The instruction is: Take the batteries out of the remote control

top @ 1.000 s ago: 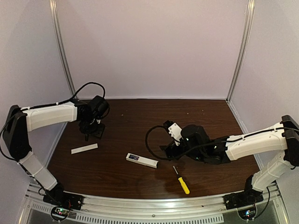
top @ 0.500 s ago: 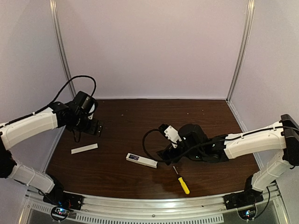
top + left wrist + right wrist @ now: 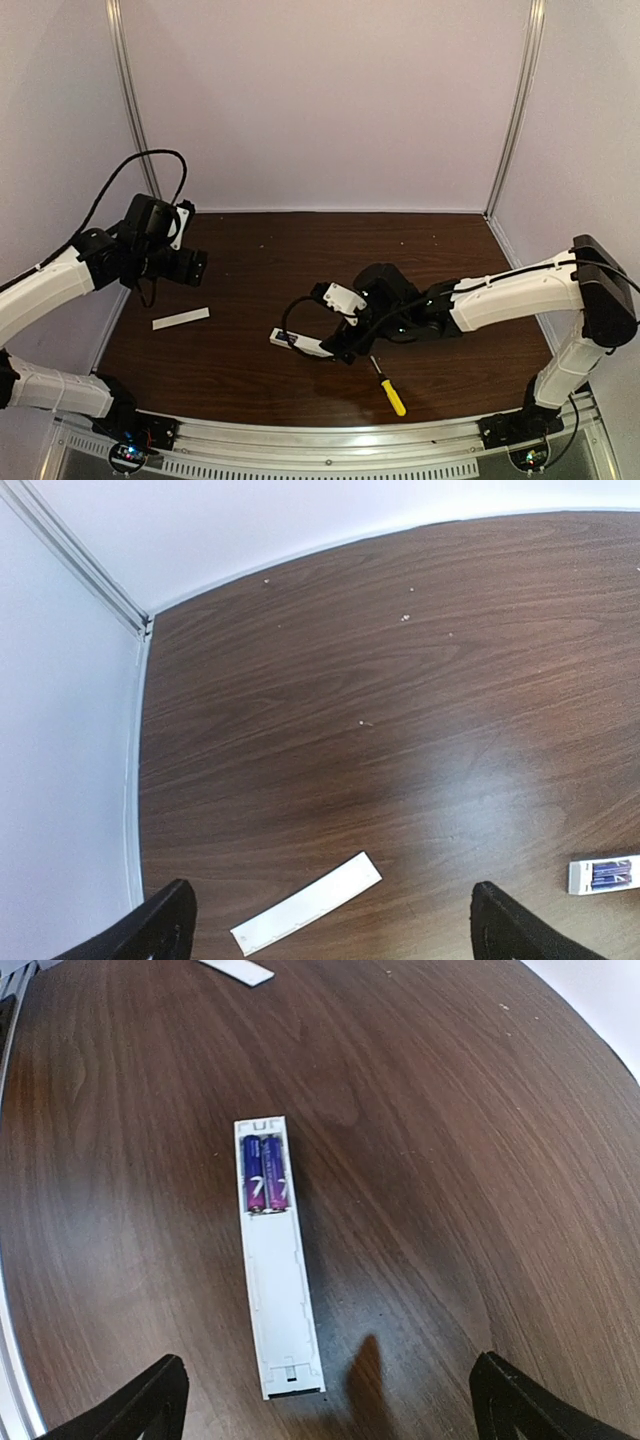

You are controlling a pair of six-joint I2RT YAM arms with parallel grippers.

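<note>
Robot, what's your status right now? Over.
Both open, empty: left gripper off to the side, right gripper above the remote. Two batteries in their bay, cover off. Nothing in the way.

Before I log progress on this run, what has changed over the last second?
The right gripper moved left and now hangs open over the remote control. The left gripper lifted and drew back leftward, open. Nothing was grasped or released. The remote control, the batteries inside it, the cover strip and the screwdriver stayed put.
</note>
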